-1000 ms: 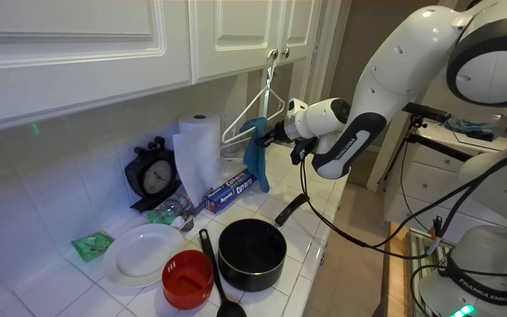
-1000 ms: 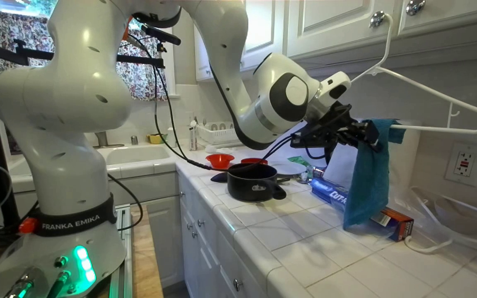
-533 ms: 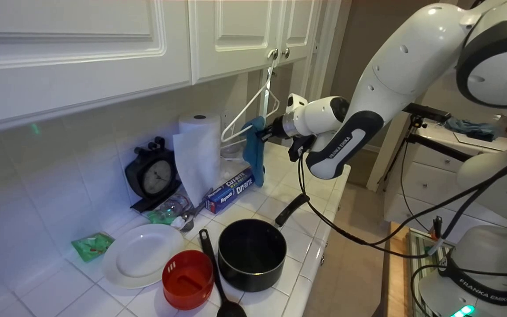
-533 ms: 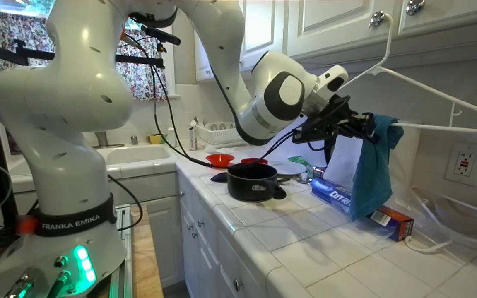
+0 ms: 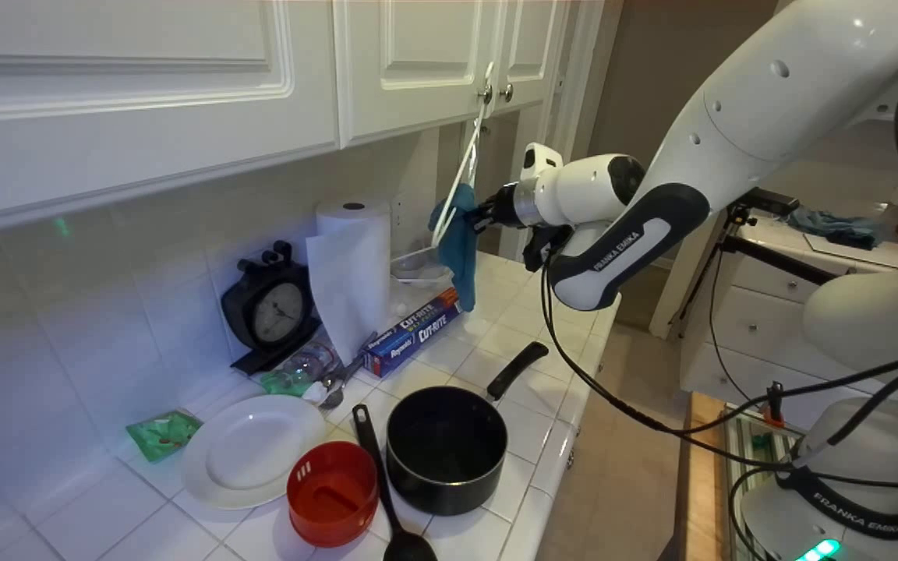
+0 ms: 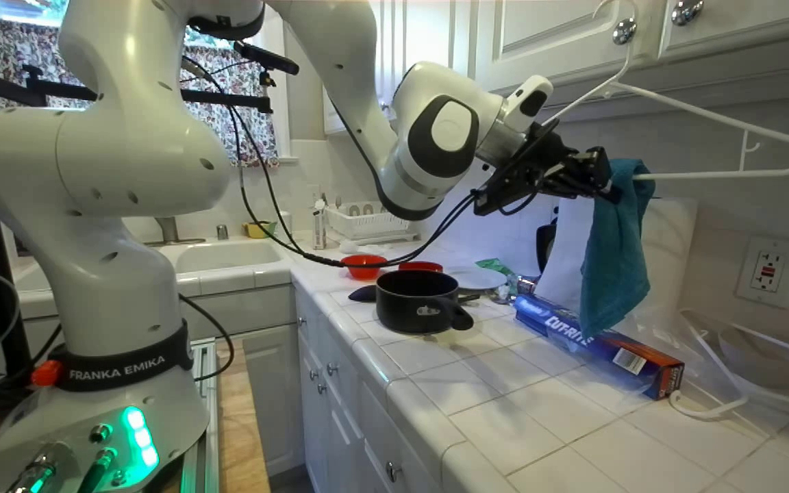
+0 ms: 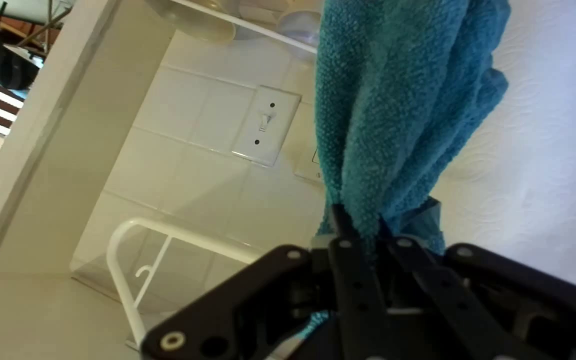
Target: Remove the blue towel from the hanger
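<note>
I'm pinching a fold of the towel (image 6: 615,267) in the end effector (image 7: 362,225); in the wrist view its fingers (image 7: 353,275) are standing nearly together, with cloth squeezing between them and spreading out past their tips. Right beside my grip, the towel is draping over the bottom bar of the hanger (image 6: 716,176), most of it hanging down above the worktop (image 6: 518,418). I'm unable to tell whether its lower edge is touching the box (image 6: 641,366) lying below. In both exterior views the curve of the hanger's hook is sitting above the knob (image 6: 624,31) on the cupboard (image 6: 559,48). Next to the box, the roll (image 5: 363,222) is standing upright, a loose sheet hanging from it, and the dial (image 5: 276,312) is standing near the roll. Farther out, the pot (image 5: 447,460) is sitting on the worktop, and the spoon (image 5: 408,549) is lying with its handle running between the pot and the bowl (image 5: 332,491). Just past the bowl the plate (image 5: 254,456) is lying flat, with the green packet (image 5: 164,435) resting beside it.
</note>
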Action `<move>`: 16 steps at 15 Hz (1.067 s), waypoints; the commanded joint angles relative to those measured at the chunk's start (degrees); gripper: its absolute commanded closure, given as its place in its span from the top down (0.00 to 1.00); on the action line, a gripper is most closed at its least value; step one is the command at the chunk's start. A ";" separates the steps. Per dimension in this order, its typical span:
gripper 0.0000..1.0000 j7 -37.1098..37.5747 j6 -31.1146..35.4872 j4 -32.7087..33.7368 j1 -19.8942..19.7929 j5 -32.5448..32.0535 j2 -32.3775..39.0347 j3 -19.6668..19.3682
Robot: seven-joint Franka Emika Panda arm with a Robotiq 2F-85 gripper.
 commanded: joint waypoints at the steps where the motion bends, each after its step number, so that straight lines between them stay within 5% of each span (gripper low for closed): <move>1: 0.07 -3.92 -4.21 -3.03 7.10 3.43 0.39 -5.46; 9: 0.07 -4.10 -17.84 -5.37 14.23 3.32 -0.70 -10.20; 16: 0.07 -2.46 -20.20 -7.20 26.47 5.37 -4.35 -22.05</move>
